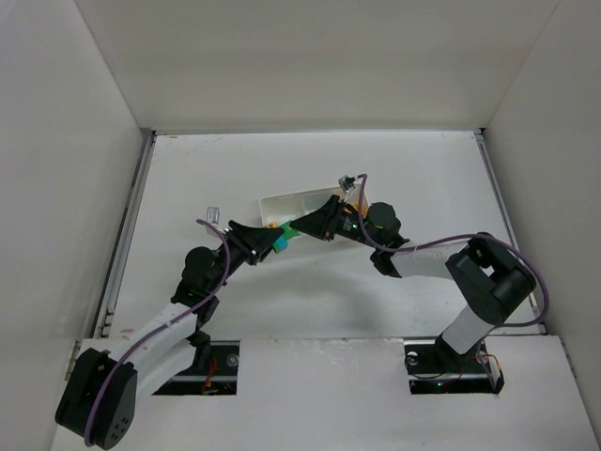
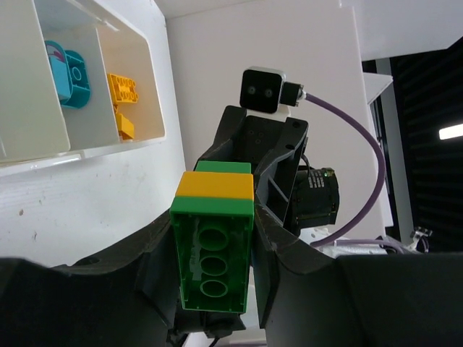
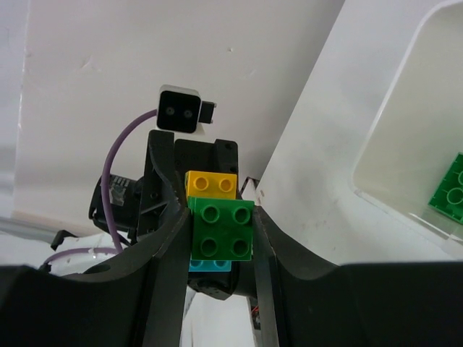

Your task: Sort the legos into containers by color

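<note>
We see the left tool (image 2: 215, 228) clamped on the lego stack (image 2: 214, 260). Its two fingers press the long sides of a green brick (image 2: 214, 282) whose hollow underside faces the left wrist view. A yellow layer (image 2: 215, 186) sits on that brick's far end, with more green just beyond it.

The right tool (image 3: 221, 235) is closed on the same stack from the opposite side. Its fingers lie against both sides of a four-stud green piece (image 3: 221, 230), with yellow showing above it and a cyan piece (image 3: 210, 265) below.

From above, the two tools meet tip to tip near the middle of the table (image 1: 423, 178). The stack is held between them, just on the near side of the white tray (image 1: 291, 200).

In the tray, the end compartment holds yellow bricks (image 2: 123, 94) and the one beside it holds cyan bricks (image 2: 69, 72). A loose green brick (image 3: 450, 191) lies in the compartment seen from the right wrist (we cannot tell from that view which of the three it is).

Behind the stack, the right arm's camera (image 2: 262, 90) faces us, and a purple cable (image 2: 362, 159) loops away from it.
</note>
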